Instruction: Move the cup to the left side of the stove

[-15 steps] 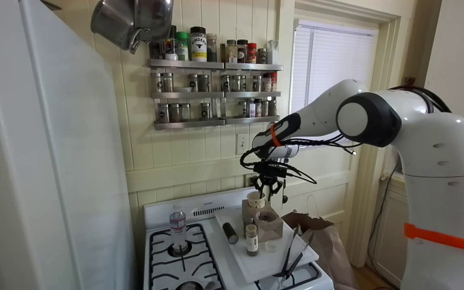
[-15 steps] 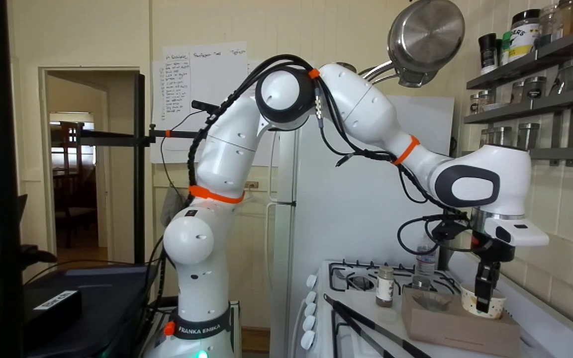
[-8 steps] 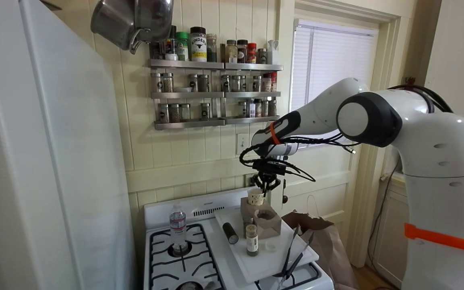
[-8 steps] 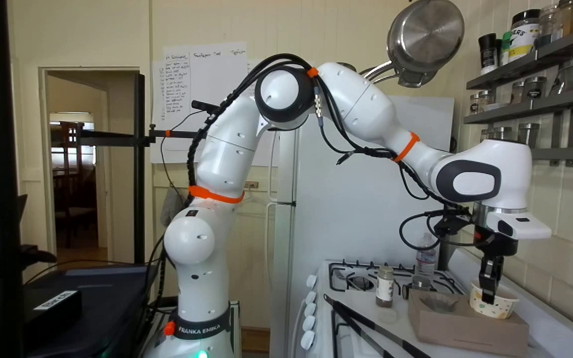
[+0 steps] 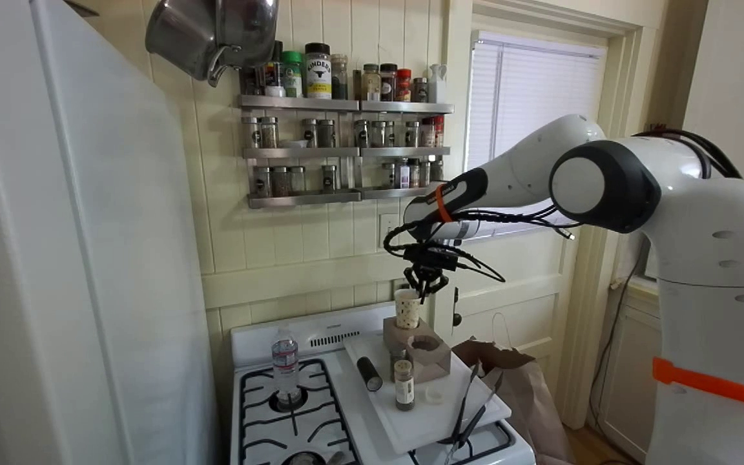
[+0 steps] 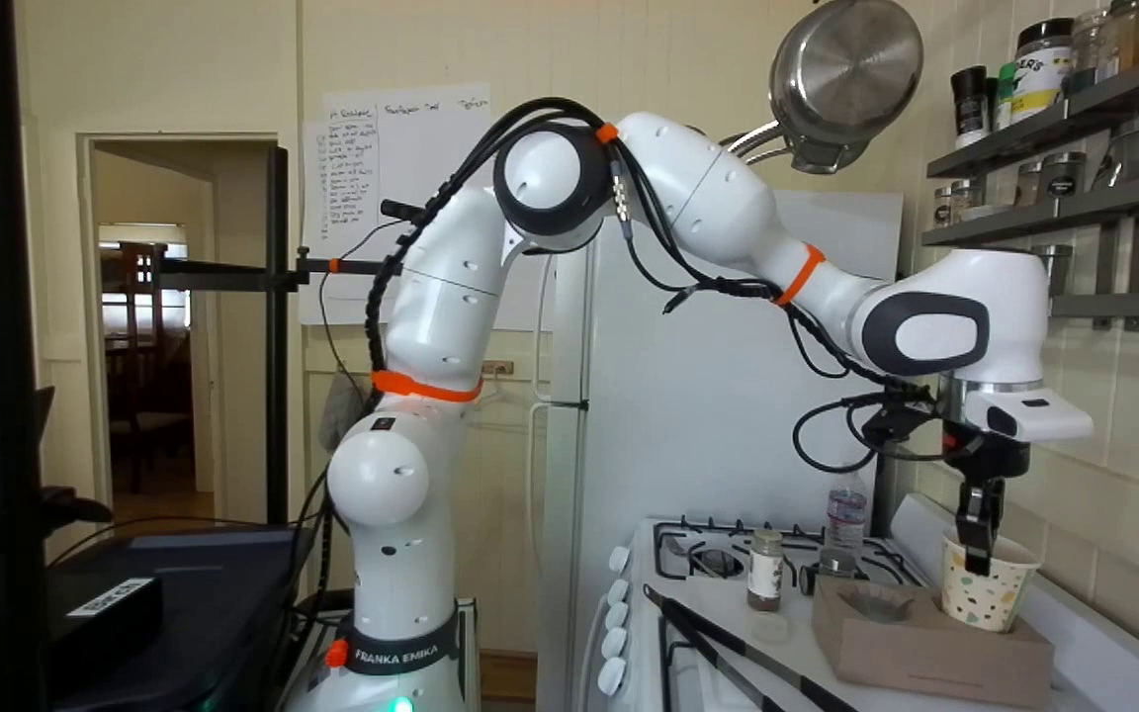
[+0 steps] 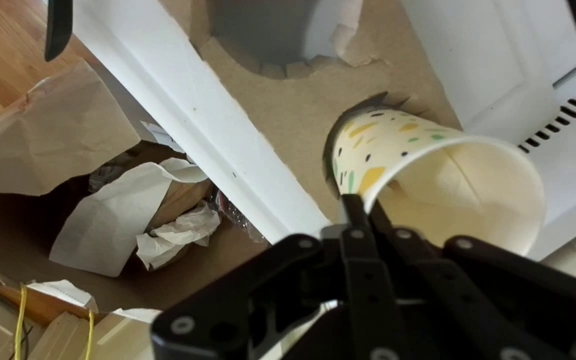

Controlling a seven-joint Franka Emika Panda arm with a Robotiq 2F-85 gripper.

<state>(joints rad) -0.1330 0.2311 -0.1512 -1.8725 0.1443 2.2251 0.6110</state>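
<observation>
The pale cup (image 5: 407, 310) with coloured specks stands partly raised in a hole of a brown cardboard holder (image 6: 925, 653) on the stove (image 5: 262, 344). The cup also shows in an exterior view (image 6: 990, 591) and, slanted with its mouth toward the camera, in the wrist view (image 7: 393, 140). Its bottom is hidden in the hole. My gripper (image 7: 365, 202) is shut on the cup's wall at the rim, one finger outside and one inside. The gripper also shows in both exterior views (image 5: 422, 297) (image 6: 977, 562).
A white board (image 5: 404, 439) under the holder carries a lying dark bottle (image 5: 369, 374), a jar (image 5: 404, 391) and tongs (image 5: 470, 416). A water bottle (image 5: 285, 361) stands on the left burners. A paper bag (image 5: 530, 394) stands beside the stove. Shelves and a hanging pot are above.
My gripper's fingers have closed on the cup's wall. The gripper has then moved up, and the cup has risen partway out of the holder. The holder shifted slightly.
</observation>
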